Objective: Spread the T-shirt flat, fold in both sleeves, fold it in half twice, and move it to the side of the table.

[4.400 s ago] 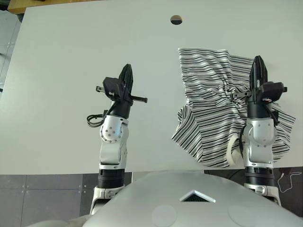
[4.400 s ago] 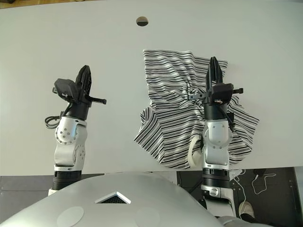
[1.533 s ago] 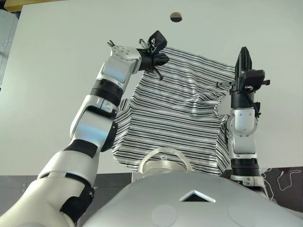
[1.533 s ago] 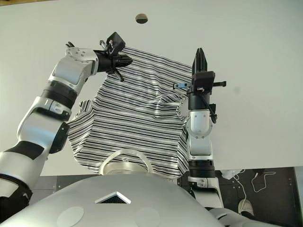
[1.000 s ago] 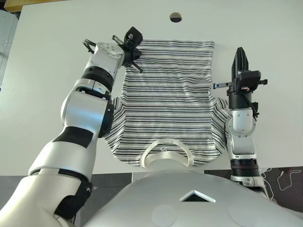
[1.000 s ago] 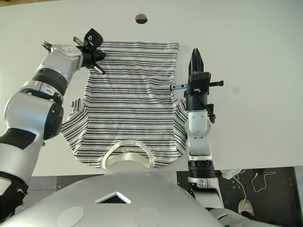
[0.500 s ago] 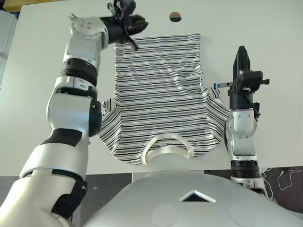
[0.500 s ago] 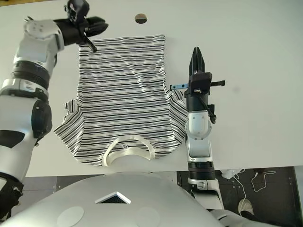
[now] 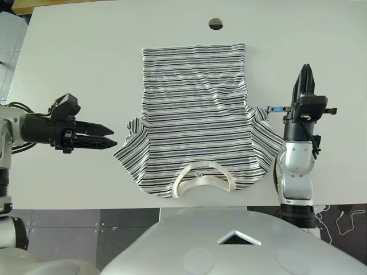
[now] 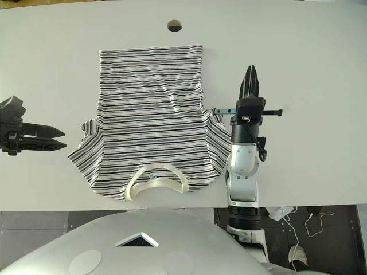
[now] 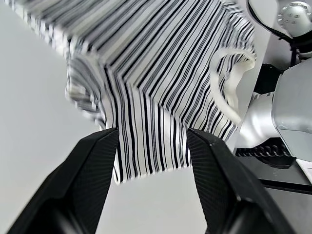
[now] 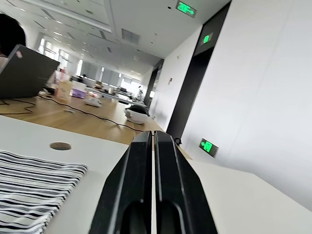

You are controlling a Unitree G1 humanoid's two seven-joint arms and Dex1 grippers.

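We see the striped T-shirt (image 9: 195, 109) lying spread open on the white worktop (image 9: 69, 63), roughly in the middle. Its hem is on the far side, just short of a small round hole (image 9: 215, 24) in the worktop, and its white collar (image 9: 203, 179) lies by the near edge. The body is mostly flat with a few wrinkles. Both short sleeves stick out to the sides, unfolded, and the left sleeve (image 9: 127, 150) is a little rumpled. Our left gripper (image 9: 113, 138) sits out to the left of the shirt, pointing at the left sleeve, near it but apart. Its fingers (image 11: 92, 180) are partly open and hold nothing, and in the left wrist view the sleeve shows in the gap beyond them. That view is smeared, so we cannot say whether the fingertips touch the worktop. Our right gripper (image 9: 307, 71) is raised just beside the right sleeve (image 9: 265, 137), pointing toward the far side of the worktop. Its fingers (image 12: 141, 185) are pressed together with nothing between them, clear of the cloth.
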